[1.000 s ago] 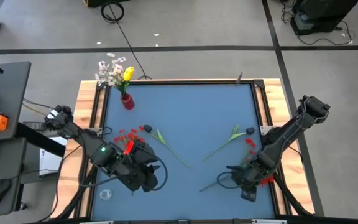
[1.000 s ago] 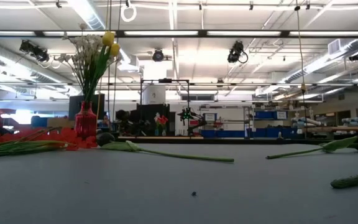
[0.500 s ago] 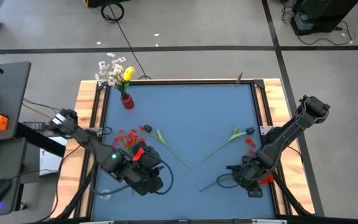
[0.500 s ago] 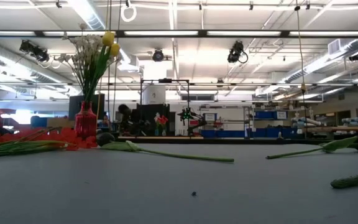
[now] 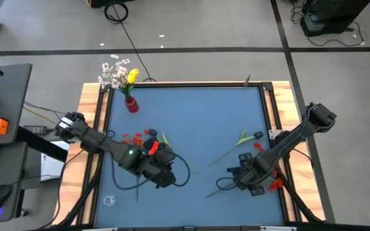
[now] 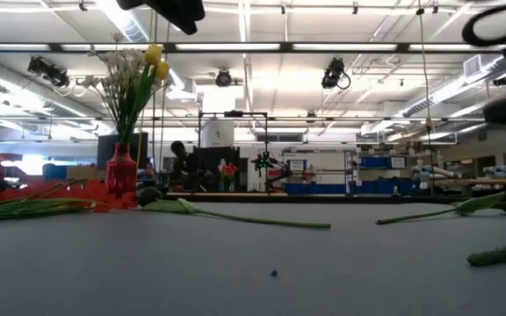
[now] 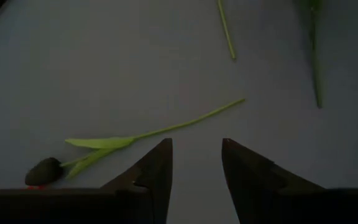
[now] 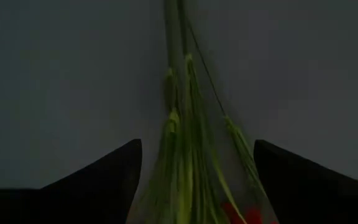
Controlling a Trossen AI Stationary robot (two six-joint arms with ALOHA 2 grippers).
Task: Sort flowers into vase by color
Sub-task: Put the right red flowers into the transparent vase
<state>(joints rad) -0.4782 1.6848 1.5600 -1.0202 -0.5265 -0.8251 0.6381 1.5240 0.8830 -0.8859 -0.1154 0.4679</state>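
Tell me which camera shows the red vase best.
The low view: the red vase stands upright in side profile at the table's far left, its white and yellow flowers rising well above it. The high view shows only its top, near the table's far-left corner. Neither wrist view shows it.

Glossy red vase [image 5: 132, 104] holds white and yellow flowers [image 5: 119, 74]; red sprays [image 5: 132, 138] lie on blue table [image 5: 198, 109]

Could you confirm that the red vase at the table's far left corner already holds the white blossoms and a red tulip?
Not quite: the tulip in the red vase is yellow, not red, as the high view shows. The vase does stand at the table's far left corner and also holds the white blossoms.
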